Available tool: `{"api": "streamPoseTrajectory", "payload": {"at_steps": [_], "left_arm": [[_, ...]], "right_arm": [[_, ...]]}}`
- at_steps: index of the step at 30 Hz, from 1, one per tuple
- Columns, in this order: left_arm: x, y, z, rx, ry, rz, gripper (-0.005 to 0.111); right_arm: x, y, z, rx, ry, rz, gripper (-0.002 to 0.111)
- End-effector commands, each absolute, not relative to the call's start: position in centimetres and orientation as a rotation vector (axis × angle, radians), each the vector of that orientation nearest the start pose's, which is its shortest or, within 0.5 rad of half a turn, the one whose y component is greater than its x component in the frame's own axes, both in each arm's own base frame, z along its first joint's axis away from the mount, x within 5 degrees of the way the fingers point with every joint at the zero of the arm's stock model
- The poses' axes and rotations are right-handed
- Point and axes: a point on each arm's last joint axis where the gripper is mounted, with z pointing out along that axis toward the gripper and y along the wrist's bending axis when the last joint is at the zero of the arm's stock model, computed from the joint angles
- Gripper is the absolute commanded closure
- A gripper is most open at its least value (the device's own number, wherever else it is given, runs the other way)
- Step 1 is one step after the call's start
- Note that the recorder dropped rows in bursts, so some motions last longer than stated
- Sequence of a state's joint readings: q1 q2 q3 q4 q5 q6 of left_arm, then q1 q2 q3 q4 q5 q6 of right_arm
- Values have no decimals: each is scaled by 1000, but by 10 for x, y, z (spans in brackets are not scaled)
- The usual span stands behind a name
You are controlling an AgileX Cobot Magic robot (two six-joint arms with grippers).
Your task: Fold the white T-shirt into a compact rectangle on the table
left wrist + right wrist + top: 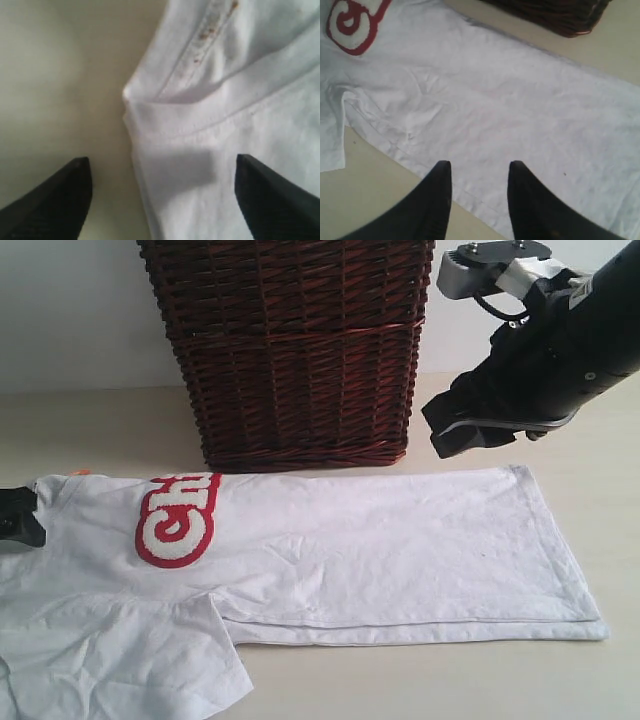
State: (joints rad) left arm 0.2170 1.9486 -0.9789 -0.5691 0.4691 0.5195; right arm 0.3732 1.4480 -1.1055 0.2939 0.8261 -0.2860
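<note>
While the white short-sleeved T-shirt (380,550) lies on the pale cream tabletop (90,430) before a dark brown wicker basket (290,350), one long side folded in, the left tool (162,161) and right tool (479,167) stand released and empty, the next fold likely needing fresh grips.
</note>
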Motion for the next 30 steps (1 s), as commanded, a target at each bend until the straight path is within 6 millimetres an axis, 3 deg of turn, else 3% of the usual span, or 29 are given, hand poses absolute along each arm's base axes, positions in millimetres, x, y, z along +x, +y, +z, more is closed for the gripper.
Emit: {"api": "streamPoseTrajectory", "payload": {"at_steps": [1, 11, 16, 20, 23, 28, 29, 30], "left_arm": [[331, 49, 77, -298, 2904, -363, 30], [317, 23, 68, -235, 3057, -701, 30], [314, 4, 61, -110, 3102, -748, 30], [314, 0, 53, -87, 3120, -733, 31], [314, 2, 52, -95, 3119, -715, 47], [311, 3, 55, -29, 3155, -697, 99], [309, 5, 57, 10, 3167, -678, 106], [308, 6, 59, 4, 3184, -645, 106]], "right_arm": [[268, 127, 293, -681, 2527, 398, 70], [268, 128, 293, -670, 2533, 426, 70], [265, 131, 294, -706, 2526, 476, 70], [264, 132, 294, -711, 2529, 491, 70], [264, 132, 294, -711, 2529, 491, 70], [264, 132, 294, -711, 2535, 499, 70], [263, 132, 294, -714, 2539, 500, 70], [263, 132, 293, -717, 2544, 502, 70]]}}
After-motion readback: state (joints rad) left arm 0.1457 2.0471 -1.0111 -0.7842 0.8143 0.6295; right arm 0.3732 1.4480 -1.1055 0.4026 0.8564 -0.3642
